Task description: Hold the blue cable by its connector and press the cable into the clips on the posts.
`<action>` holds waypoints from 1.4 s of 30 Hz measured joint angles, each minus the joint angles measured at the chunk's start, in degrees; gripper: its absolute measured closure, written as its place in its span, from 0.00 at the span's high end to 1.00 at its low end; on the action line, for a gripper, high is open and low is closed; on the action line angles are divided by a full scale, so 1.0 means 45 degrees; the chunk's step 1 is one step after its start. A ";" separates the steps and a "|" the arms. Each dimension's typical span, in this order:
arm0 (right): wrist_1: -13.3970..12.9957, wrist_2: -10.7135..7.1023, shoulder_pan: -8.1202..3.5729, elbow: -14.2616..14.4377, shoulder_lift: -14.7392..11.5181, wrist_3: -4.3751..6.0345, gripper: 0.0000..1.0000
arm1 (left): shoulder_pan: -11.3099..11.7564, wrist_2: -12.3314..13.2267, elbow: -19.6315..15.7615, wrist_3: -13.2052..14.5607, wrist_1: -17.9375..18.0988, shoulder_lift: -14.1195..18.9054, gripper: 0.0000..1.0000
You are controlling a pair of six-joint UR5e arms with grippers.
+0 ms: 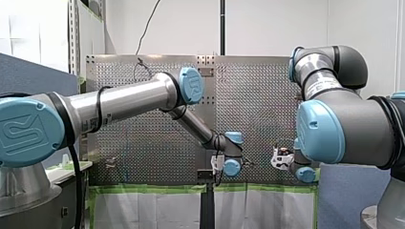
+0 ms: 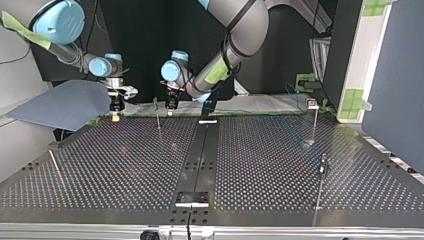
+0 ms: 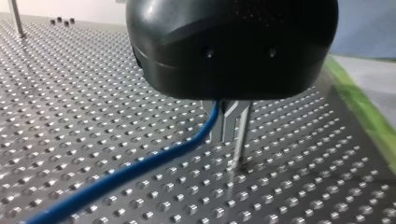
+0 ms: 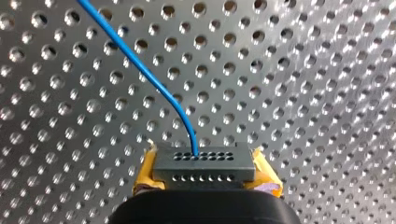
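In the right wrist view my right gripper [image 4: 204, 171] is shut on a dark grey connector [image 4: 203, 163] between its yellow pads [image 4: 145, 173]. The blue cable [image 4: 154, 79] leaves the connector's top and curves away over the perforated plate. My left gripper [image 3: 226, 136], black with metal fingers, is shut on the blue cable [image 3: 140, 168], which trails off across the plate. A thin post [image 3: 240, 142] stands right beside its fingers. In the top view my right gripper [image 2: 116, 111] hangs at the far left and my left gripper [image 2: 171, 102] next to the post [image 2: 157, 116].
More thin posts stand on the perforated table [image 2: 250, 165]: one at the far right [image 2: 314, 122], one nearer at the right [image 2: 321, 180], one at the near left [image 2: 56, 167]. A dark rail [image 2: 200, 155] runs down the middle. A grey sheet [image 2: 65, 102] lies by my right gripper.
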 joint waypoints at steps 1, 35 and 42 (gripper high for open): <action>0.0090 -0.0074 0.0030 -0.0101 0.0000 -0.0010 0.00 | 0.0025 -0.0004 0.0128 0.0001 -0.0083 -0.0001 0.00; 0.0799 -0.0282 0.0455 -0.0903 0.0009 -0.0113 0.00 | 0.0487 0.0004 0.0555 -0.0068 -0.1053 -0.0002 0.00; 0.0800 -0.0282 0.0458 -0.0903 0.0011 -0.0096 0.00 | 0.0471 -0.0060 0.0490 -0.0162 -0.1061 0.0004 0.60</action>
